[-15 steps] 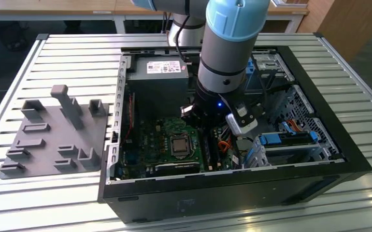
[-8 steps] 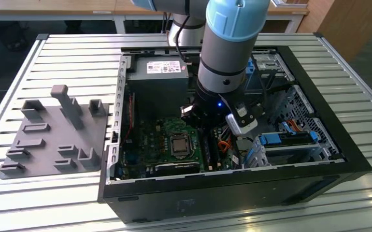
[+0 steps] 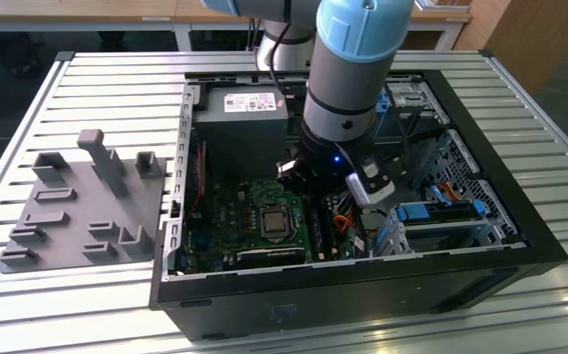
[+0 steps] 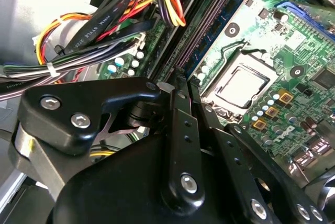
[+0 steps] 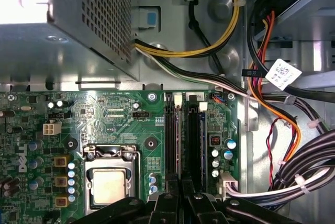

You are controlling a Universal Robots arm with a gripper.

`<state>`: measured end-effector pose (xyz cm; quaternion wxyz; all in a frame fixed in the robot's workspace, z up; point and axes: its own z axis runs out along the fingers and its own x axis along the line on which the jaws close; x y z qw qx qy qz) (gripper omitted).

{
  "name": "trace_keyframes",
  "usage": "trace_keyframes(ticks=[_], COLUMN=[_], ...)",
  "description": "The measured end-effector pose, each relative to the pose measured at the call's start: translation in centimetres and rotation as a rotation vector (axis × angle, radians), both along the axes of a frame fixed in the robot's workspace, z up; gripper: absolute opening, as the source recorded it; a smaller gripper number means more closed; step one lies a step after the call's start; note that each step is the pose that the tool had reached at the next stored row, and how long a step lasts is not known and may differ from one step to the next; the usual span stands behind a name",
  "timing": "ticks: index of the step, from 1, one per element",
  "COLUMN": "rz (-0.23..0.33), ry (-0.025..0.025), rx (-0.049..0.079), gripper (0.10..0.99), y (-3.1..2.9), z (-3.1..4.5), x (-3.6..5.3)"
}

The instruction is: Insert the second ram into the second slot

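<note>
I see pincer narrow, fingers nearly together, low inside computer case, over memory slots beside processor socket.

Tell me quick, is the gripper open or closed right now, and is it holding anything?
Gripper: closed, fingers drawn together just above the memory slots; whether anything is pinched between them cannot be told.

Bright daylight, overexposed glare patches, shadowed interior
</note>
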<state>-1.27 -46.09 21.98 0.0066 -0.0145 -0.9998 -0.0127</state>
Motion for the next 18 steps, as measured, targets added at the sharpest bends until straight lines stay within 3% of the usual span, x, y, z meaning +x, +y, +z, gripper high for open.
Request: trace_keyframes(ticks=[18], rz=[0.0], ry=[0.0003], rx=[0.0], gripper=[0.137], y=[0.01], z=[-0.41], x=[0.1])
